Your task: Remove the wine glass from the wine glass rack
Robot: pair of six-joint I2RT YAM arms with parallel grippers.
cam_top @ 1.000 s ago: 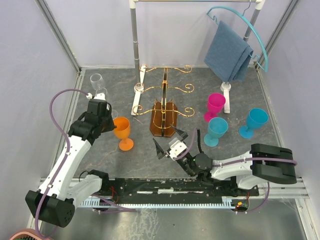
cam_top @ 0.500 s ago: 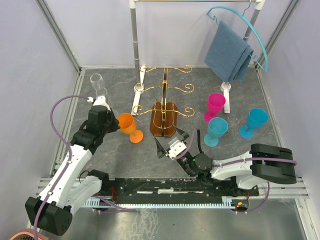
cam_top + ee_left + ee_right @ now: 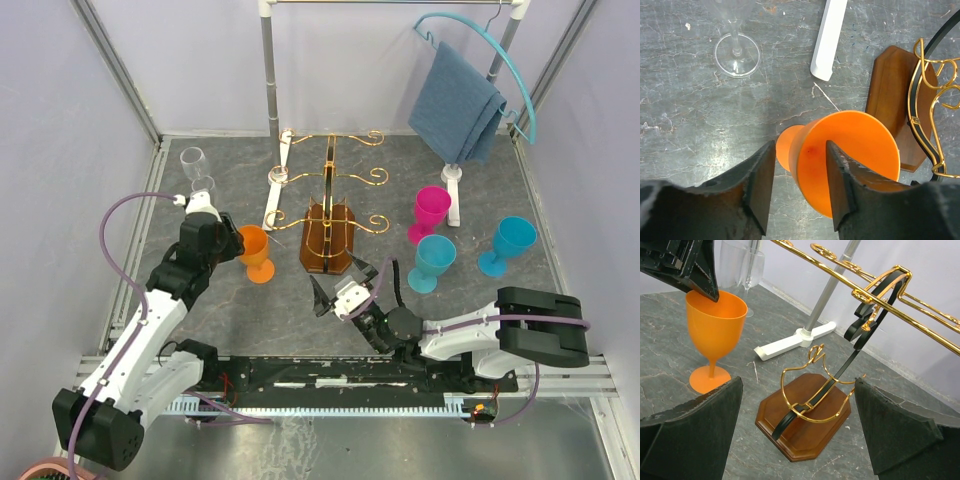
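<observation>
The wine glass rack (image 3: 328, 178) is gold wire on a brown wooden base (image 3: 312, 250) at mid table. It also shows in the right wrist view (image 3: 860, 292). An orange wine glass (image 3: 253, 245) stands upright on the table just left of the base. My left gripper (image 3: 228, 243) is open over the glass rim. In the left wrist view (image 3: 800, 147) one finger is over the bowl (image 3: 855, 145) and the other is outside it, with a gap. My right gripper (image 3: 350, 285) is open and empty, raised in front of the base (image 3: 810, 425).
Clear glasses (image 3: 197, 165) stand at the far left. A white pole stand (image 3: 268, 90) rises behind the rack, its foot (image 3: 829, 37) near the orange glass. A pink cup (image 3: 432, 208) and two teal cups (image 3: 436, 258) stand right. A blue cloth (image 3: 458, 100) hangs on a teal hanger.
My left arm set the orange glass down near the rack base. The glass went from tilted to upright on the table. The right arm has not moved.
</observation>
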